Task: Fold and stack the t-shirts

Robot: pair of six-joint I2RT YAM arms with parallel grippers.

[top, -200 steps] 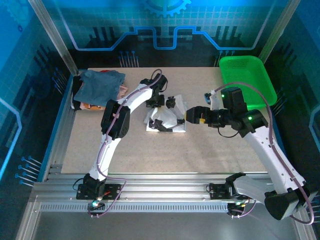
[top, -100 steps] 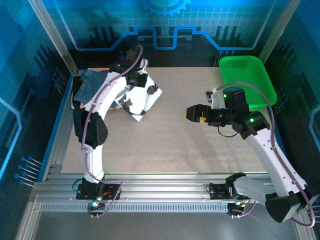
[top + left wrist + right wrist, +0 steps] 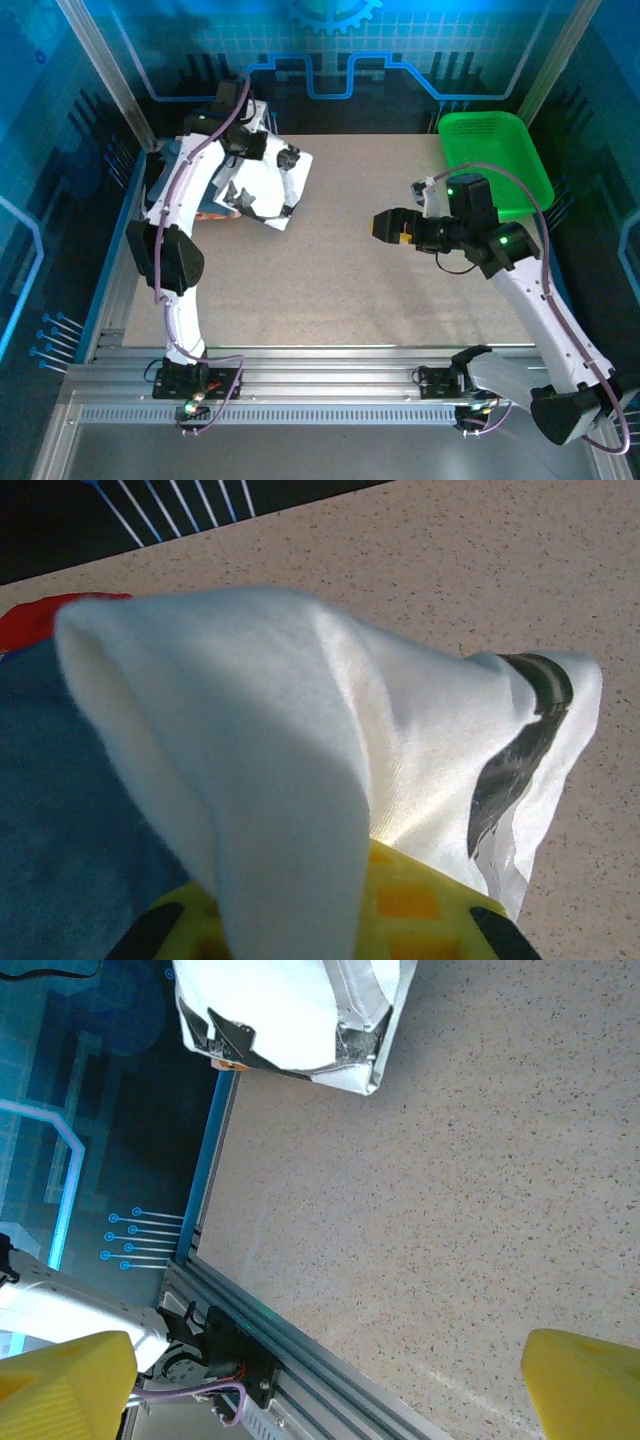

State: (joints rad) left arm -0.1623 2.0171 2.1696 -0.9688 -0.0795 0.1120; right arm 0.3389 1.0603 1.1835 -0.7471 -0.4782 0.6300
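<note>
Where your left gripper (image 3: pixel 250 148) hangs above the slate-blue t-shirt (image 3: pixel 60 810), its jaws are clamped on the white t-shirt (image 3: pixel 270 185) with black marks, which drapes from them, partly over that blue one and partly over the bare desk (image 3: pixel 340 290) just beside it. Your right gripper (image 3: pixel 381 225) hovers well apart from the blue t-shirt, over open desk, its jaws spread wide and holding nothing.

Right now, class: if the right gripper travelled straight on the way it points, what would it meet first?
Probably bare table; the right gripper aims leftward toward the white t-shirt, depth unclear.
</note>
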